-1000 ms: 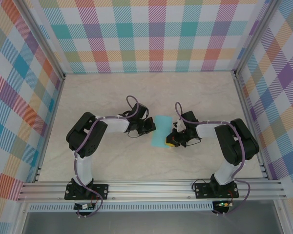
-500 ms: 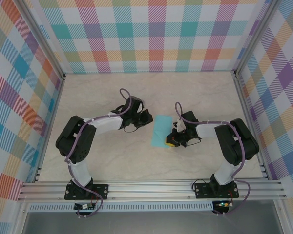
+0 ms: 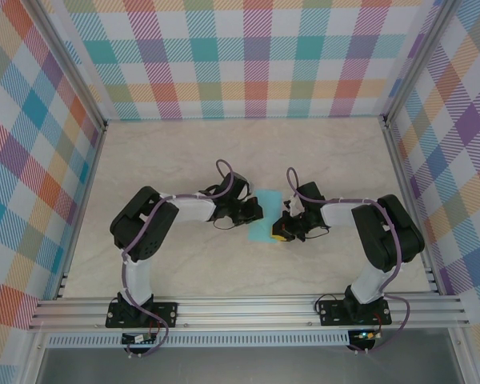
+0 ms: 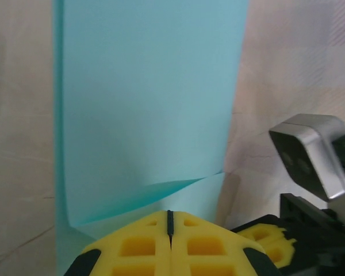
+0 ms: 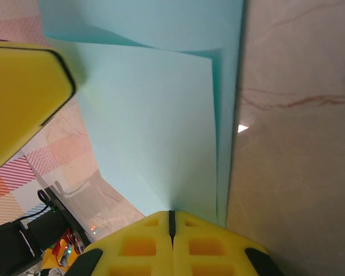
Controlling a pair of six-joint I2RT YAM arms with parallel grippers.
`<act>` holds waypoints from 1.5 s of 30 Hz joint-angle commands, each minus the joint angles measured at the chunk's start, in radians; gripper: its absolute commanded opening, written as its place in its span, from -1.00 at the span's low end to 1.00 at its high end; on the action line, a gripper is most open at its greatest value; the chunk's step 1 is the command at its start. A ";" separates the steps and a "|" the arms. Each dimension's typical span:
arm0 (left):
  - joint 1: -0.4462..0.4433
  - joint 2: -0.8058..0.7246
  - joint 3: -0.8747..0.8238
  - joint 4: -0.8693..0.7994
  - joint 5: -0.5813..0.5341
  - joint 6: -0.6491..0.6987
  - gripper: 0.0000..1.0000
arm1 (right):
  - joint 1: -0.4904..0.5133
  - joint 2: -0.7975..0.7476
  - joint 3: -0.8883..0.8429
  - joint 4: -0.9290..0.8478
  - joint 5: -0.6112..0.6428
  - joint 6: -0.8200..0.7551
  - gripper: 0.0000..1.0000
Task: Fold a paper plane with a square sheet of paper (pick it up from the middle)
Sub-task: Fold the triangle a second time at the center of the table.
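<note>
Creasing looks like the step in hand. The paper (image 3: 269,202) lies mid-desk (image 3: 184,160), between the two arms and touched from both sides. It is already doubled into a narrow strip. In both wrist views the upper layer sits loose: it bows up near the left jaws, and a sliver of the lower layer shows along one long edge, so the edges are not quite matched. Both pairs of jaws are pressed together, with their yellow tips right at the sheet on opposite sides. Whether either pair has a layer nipped between its tips, I cannot tell. To do this well, I would let the right jaws act as the anchor, bearing straight down on the strip so it cannot skate on the smooth desk. The left jaws then sweep their blunt closed tip along the fold in a single direction, away from the anchor. The pressure should be light and even, since thin paper like this probably buckles or tears if pushed against its grain. The raised layer should be nudged flush before the crease is set, because a skewed fold here would likely carry into the plane's nose. The arms stand close together, so each stroke should be short and kept clear of the other wrist.
</note>
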 commanded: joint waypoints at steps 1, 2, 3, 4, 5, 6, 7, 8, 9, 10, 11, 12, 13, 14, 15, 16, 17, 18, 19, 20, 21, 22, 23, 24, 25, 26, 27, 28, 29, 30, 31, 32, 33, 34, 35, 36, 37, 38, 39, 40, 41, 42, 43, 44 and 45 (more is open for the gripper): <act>-0.003 0.024 -0.001 -0.054 -0.040 0.021 -0.94 | -0.006 -0.008 0.012 -0.069 0.030 -0.009 -0.91; -0.003 0.031 0.001 -0.062 -0.044 0.025 -0.95 | -0.004 -0.020 0.019 -0.073 0.027 -0.013 -0.90; -0.003 0.037 0.004 -0.073 -0.047 0.025 -0.96 | -0.002 -0.032 0.027 -0.080 0.030 -0.016 -0.89; -0.003 0.041 0.009 -0.091 -0.060 0.030 -0.97 | -0.001 -0.048 0.036 -0.091 0.034 -0.018 -0.88; -0.002 0.041 0.009 -0.105 -0.067 0.034 -0.98 | -0.002 -0.062 0.047 -0.098 0.037 -0.021 -0.87; -0.002 0.042 0.007 -0.109 -0.068 0.038 -0.98 | -0.001 -0.071 0.055 -0.103 0.035 -0.024 -0.86; -0.003 0.040 0.004 -0.112 -0.072 0.038 -0.99 | -0.002 -0.077 0.069 -0.107 0.032 -0.026 -0.85; -0.002 0.040 0.000 -0.108 -0.074 0.037 -0.99 | 0.000 -0.072 0.080 -0.109 0.027 -0.026 -0.84; -0.003 0.039 -0.002 -0.106 -0.074 0.035 -0.99 | 0.000 -0.065 0.095 -0.112 0.019 -0.027 -0.84; -0.003 0.039 -0.001 -0.106 -0.072 0.035 -0.99 | 0.003 -0.052 0.109 -0.111 0.005 -0.029 -0.84; -0.003 0.039 -0.001 -0.104 -0.071 0.035 -0.99 | 0.008 -0.038 0.121 -0.110 -0.001 -0.028 -0.84; -0.003 0.039 -0.001 -0.102 -0.068 0.033 -0.99 | 0.014 -0.026 0.130 -0.109 -0.004 -0.024 -0.84; -0.002 0.039 0.003 -0.102 -0.067 0.033 -0.99 | 0.020 -0.012 0.141 -0.103 -0.008 -0.021 -0.84; -0.003 0.039 0.004 -0.104 -0.065 0.033 -0.99 | 0.026 0.004 0.148 -0.098 -0.011 -0.017 -0.85; -0.003 0.039 0.005 -0.106 -0.065 0.032 -0.99 | 0.030 0.016 0.156 -0.097 -0.010 -0.012 -0.85; -0.002 0.037 0.006 -0.103 -0.064 0.032 -0.99 | 0.034 0.030 0.166 -0.094 -0.010 -0.010 -0.85; -0.003 0.037 0.007 -0.105 -0.064 0.031 -0.99 | 0.037 0.046 0.178 -0.098 -0.011 -0.012 -0.85; -0.003 0.038 0.010 -0.105 -0.062 0.030 -0.99 | 0.038 0.057 0.186 -0.105 -0.005 -0.015 -0.85; -0.003 0.038 0.011 -0.107 -0.059 0.032 -0.99 | 0.037 0.071 0.193 -0.109 0.002 -0.018 -0.85; -0.003 0.040 0.012 -0.107 -0.057 0.032 -0.99 | 0.037 0.082 0.195 -0.106 0.004 -0.018 -0.86; -0.002 0.042 0.013 -0.108 -0.057 0.032 -0.99 | 0.037 0.090 0.192 -0.094 -0.004 -0.015 -0.85; -0.003 0.043 0.014 -0.108 -0.056 0.033 -0.99 | 0.038 0.099 0.187 -0.080 -0.016 -0.011 -0.86; -0.002 0.047 0.013 -0.107 -0.057 0.033 -0.99 | 0.039 0.106 0.185 -0.075 -0.021 -0.009 -0.85; -0.003 0.047 0.015 -0.106 -0.056 0.032 -0.99 | 0.039 0.111 0.182 -0.077 -0.020 -0.011 -0.85; -0.004 0.052 0.016 -0.107 -0.055 0.031 -0.99 | 0.040 0.117 0.179 -0.082 -0.016 -0.017 -0.85; -0.003 0.055 0.016 -0.107 -0.053 0.032 -0.99 | 0.039 0.122 0.175 -0.087 -0.009 -0.023 -0.85; -0.002 0.057 0.016 -0.107 -0.052 0.033 -0.99 | 0.039 0.128 0.170 -0.091 -0.003 -0.027 -0.85; -0.003 0.059 0.016 -0.105 -0.053 0.031 -0.99 | 0.038 0.132 0.167 -0.104 0.010 -0.033 -0.85; -0.003 0.059 0.017 -0.106 -0.052 0.030 -0.99 | 0.038 0.138 0.163 -0.113 0.023 -0.039 -0.85; -0.003 0.058 0.017 -0.110 -0.054 0.029 -0.99 | 0.038 0.142 0.157 -0.118 0.028 -0.044 -0.85; -0.002 0.058 0.016 -0.116 -0.059 0.030 -0.99 | 0.038 0.142 0.146 -0.116 0.031 -0.047 -0.85; -0.003 0.058 0.016 -0.122 -0.064 0.030 -1.00 | 0.038 0.137 0.136 -0.116 0.034 -0.046 -0.85; -0.003 0.058 0.016 -0.129 -0.067 0.031 -1.00 | 0.039 0.127 0.127 -0.114 0.037 -0.044 -0.85; -0.002 0.057 0.017 -0.133 -0.070 0.032 -1.00 | 0.038 0.117 0.119 -0.116 0.036 -0.045 -0.85; -0.003 0.058 0.016 -0.137 -0.075 0.031 -1.00 | 0.038 0.101 0.114 -0.118 0.036 -0.046 -0.84; -0.003 0.058 0.013 -0.137 -0.078 0.028 -1.00 | 0.038 0.085 0.109 -0.123 0.032 -0.048 -0.84; -0.003 0.058 0.013 -0.135 -0.078 0.028 -1.00 | 0.040 0.072 0.104 -0.125 0.026 -0.051 -0.83; -0.003 0.057 0.013 -0.136 -0.078 0.027 -1.00 | 0.040 0.059 0.100 -0.131 0.025 -0.054 -0.83; -0.003 0.058 0.012 -0.135 -0.078 0.026 -1.00 | 0.038 0.048 0.094 -0.140 0.029 -0.060 -0.82; -0.003 0.058 0.012 -0.136 -0.080 0.026 -1.00 | 0.037 0.043 0.089 -0.146 0.033 -0.065 -0.82; -0.003 0.059 0.012 -0.136 -0.081 0.026 -1.00 | 0.037 0.040 0.081 -0.151 0.032 -0.067 -0.82; -0.003 0.058 0.013 -0.137 -0.082 0.026 -1.00 | 0.038 0.034 0.068 -0.150 0.031 -0.069 -0.82; -0.003 0.058 0.013 -0.137 -0.080 0.026 -1.00 | 0.035 0.030 0.056 -0.149 0.034 -0.069 -0.82; -0.002 0.059 0.013 -0.137 -0.082 0.026 -1.00 | 0.034 0.023 0.041 -0.146 0.036 -0.070 -0.82; -0.002 0.059 0.013 -0.138 -0.083 0.025 -1.00 | 0.032 0.017 0.031 -0.145 0.037 -0.071 -0.81</act>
